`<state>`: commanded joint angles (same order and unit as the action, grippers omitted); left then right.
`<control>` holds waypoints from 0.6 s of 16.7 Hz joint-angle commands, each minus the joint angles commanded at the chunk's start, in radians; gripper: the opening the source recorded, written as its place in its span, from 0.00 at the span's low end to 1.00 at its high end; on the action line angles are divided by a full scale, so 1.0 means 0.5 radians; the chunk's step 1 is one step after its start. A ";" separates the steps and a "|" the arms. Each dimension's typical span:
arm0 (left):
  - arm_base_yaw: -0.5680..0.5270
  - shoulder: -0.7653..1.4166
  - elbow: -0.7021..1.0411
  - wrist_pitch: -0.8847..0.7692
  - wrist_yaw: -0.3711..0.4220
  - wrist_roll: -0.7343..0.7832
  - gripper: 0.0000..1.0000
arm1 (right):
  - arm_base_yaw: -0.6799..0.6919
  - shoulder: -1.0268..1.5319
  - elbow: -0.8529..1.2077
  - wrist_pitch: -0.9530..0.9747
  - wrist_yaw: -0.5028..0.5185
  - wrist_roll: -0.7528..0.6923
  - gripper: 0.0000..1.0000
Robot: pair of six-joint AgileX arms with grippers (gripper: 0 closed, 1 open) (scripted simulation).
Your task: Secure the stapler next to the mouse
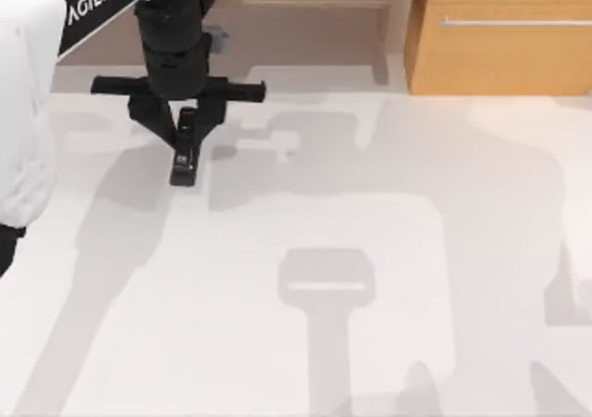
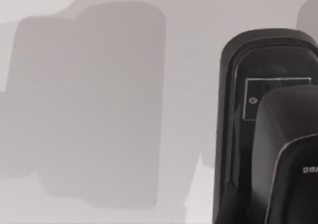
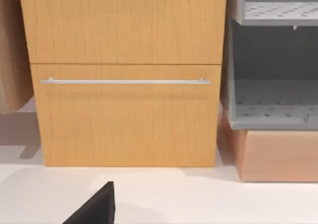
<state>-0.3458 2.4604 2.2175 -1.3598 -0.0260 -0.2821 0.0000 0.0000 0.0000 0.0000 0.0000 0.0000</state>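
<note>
Currently, left claw (image 1: 182,140) grasps the stapler (image 1: 184,153) above the surface (image 1: 370,251), far left. Right claw (image 3: 94,209): state cannot be told; it faces a wooden drawer cabinet (image 3: 124,75) and grey shelves (image 3: 273,110).

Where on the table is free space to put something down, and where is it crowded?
Free: the table middle, near edge and right side, up to the wooden drawer cabinet. Crowded: the far-left corner, where the left hand sits over the stapler.

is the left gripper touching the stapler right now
Cannot tell. In the top view the left gripper sits directly over the stapler, overlapping its far end, but black on black hides any contact or gap.
</note>
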 joint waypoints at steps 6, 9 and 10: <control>0.443 -0.021 -0.077 -0.176 -0.066 0.446 0.00 | 0.000 0.000 0.000 0.000 0.000 0.000 1.00; 0.697 -0.028 -0.110 -0.217 -0.076 0.696 0.00 | 0.000 0.000 0.000 0.000 0.000 0.000 1.00; 0.781 -0.030 -0.116 -0.218 -0.073 0.778 0.00 | 0.000 0.000 0.000 0.000 0.000 0.000 1.00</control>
<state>0.0446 2.4456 2.1593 -1.4688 -0.0623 0.1067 0.0000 0.0000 0.0000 0.0000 0.0000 0.0000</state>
